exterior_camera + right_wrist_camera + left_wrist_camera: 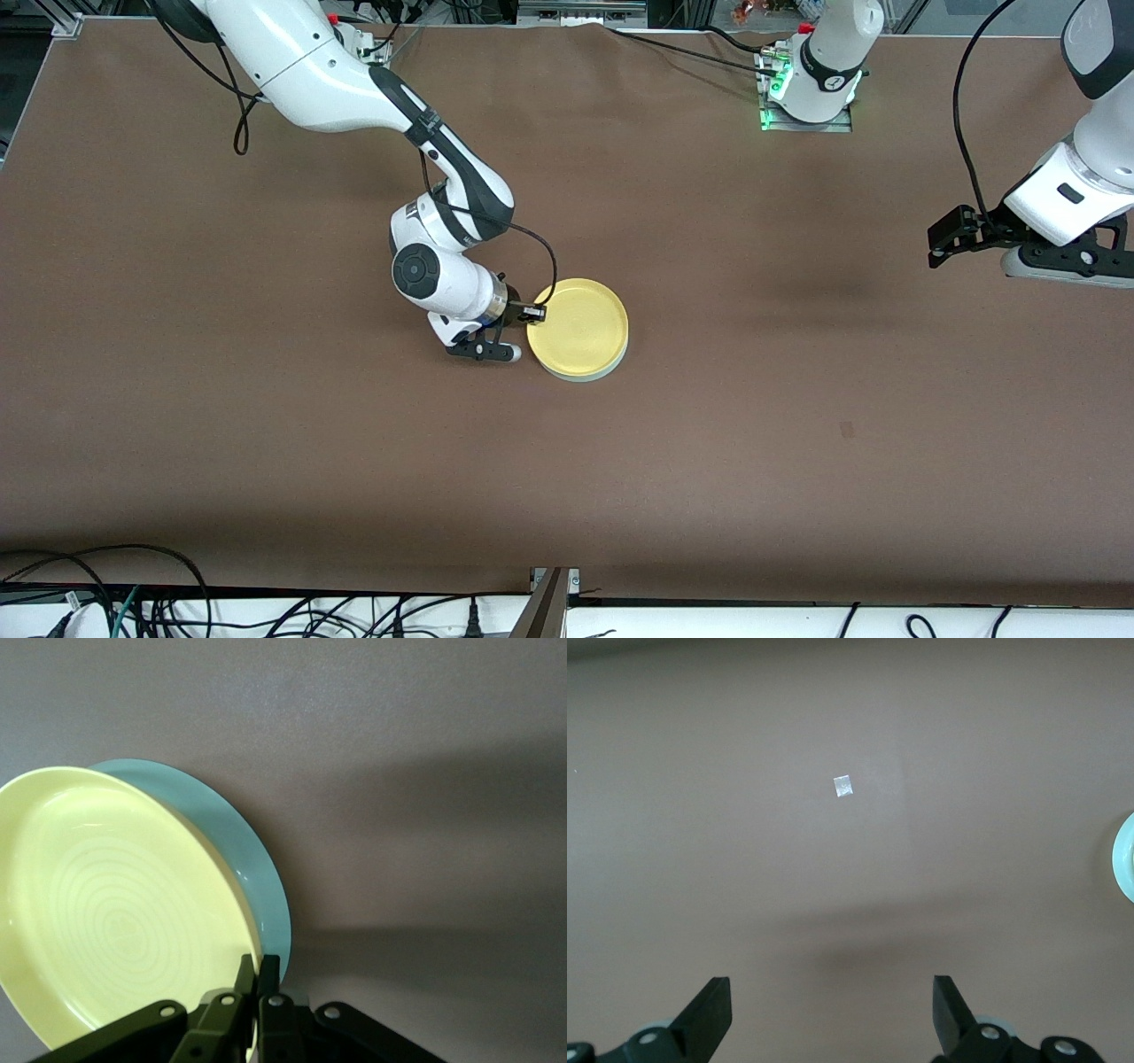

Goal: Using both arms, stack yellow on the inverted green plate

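Observation:
The yellow plate [580, 330] lies right side up on the pale green plate [586, 376] in the middle of the table; only a thin green edge shows under it. My right gripper [529, 332] is low at the stack, on the side toward the right arm's end, shut on the yellow plate's rim. In the right wrist view the fingers [267, 973] pinch the yellow plate's [115, 912] rim, with the green plate [257, 868] showing past it. My left gripper [943, 244] waits open and empty above the left arm's end of the table [833, 1010]. A sliver of the green plate [1125, 868] shows there.
A small white scrap [843, 787] lies on the brown tabletop below the left gripper. The left arm's base [815, 75] stands at the table's edge farthest from the front camera. Cables [133, 602] run along the nearest edge.

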You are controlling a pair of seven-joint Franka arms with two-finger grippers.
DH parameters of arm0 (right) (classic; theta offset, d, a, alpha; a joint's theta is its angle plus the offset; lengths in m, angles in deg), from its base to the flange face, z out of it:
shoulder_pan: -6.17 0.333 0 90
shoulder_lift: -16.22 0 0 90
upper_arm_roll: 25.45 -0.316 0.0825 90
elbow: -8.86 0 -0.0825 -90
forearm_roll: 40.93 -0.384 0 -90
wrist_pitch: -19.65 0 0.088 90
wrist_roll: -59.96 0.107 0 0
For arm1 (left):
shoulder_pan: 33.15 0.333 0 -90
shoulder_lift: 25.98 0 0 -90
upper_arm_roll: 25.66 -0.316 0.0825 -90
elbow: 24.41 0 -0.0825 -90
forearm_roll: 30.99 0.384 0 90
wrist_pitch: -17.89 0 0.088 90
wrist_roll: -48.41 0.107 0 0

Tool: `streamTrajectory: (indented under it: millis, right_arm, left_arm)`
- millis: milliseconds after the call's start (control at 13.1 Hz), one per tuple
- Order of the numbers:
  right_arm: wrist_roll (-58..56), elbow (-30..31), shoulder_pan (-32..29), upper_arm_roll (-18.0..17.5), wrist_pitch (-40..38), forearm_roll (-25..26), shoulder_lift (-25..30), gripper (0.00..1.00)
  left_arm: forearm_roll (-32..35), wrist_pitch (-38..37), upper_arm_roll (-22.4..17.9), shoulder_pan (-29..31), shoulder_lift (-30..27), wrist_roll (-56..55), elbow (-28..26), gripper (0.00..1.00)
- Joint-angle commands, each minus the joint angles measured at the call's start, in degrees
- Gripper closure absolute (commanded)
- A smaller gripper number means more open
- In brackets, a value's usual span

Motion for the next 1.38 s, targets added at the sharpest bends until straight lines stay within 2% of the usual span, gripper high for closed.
streamTrajectory:
  millis: [0, 230, 306, 383, 536, 689, 842, 919, 1072, 1302]
  right_arm:
    - [-0.01, 0.44, 0.49, 0.25, 0.15, -0.17, 0.46, 1.00]
    - [0.17, 0.35, 0.49, 0.25, 0.15, -0.26, 0.46, 1.00]
    - [0.08, 0.18, 0.05, 0.25, -0.11, -0.43, 0.63, 0.16]
    - [-0.10, 0.18, -0.39, 0.34, -0.46, -0.43, 1.16, 0.00]
    - [-0.71, -1.22, -3.36, 0.95, -6.23, -0.17, 3.96, 0.00]
    - [-1.85, -5.34, -7.84, 1.30, -16.40, 0.35, 5.98, 0.00]
    - [-6.14, -10.79, -11.54, 3.14, -28.10, 5.16, 7.39, 0.00]
    - [-8.86, -12.46, -12.42, 4.02, -31.46, 7.71, 7.75, 0.00]
    - [-12.91, -14.67, -13.13, 7.88, -36.92, 11.33, 9.41, 0.00]
    - [-18.45, -14.68, -13.22, 13.24, -40.53, 11.87, 13.62, 0.00]
  left_arm:
    - [0.39, -0.49, 0.60, 0.46, 0.42, 0.84, 1.34, 0.00]
    - [0.39, -1.62, 0.60, 0.55, 0.33, 1.19, 1.34, 0.00]
    - [0.39, -1.63, 0.60, 0.55, 0.33, 1.19, 1.34, 0.00]
    - [0.39, -1.63, 0.60, 0.46, 0.33, 1.11, 1.42, 0.00]
    - [0.48, -1.72, 0.69, 0.02, 0.33, 0.67, 1.95, 0.00]
    - [0.57, -3.37, 0.87, -0.33, 0.42, 0.58, 2.92, 0.00]
    - [0.57, -3.65, 0.95, -0.51, 0.42, 0.58, 3.09, 0.00]
    - [0.57, -3.65, 1.13, -0.51, 0.42, 0.58, 3.09, 0.00]
    - [0.57, -3.65, 1.13, -0.51, 0.42, 0.58, 3.18, 0.00]
    - [0.57, -3.65, 1.13, -0.51, 0.42, 0.58, 3.27, 0.00]
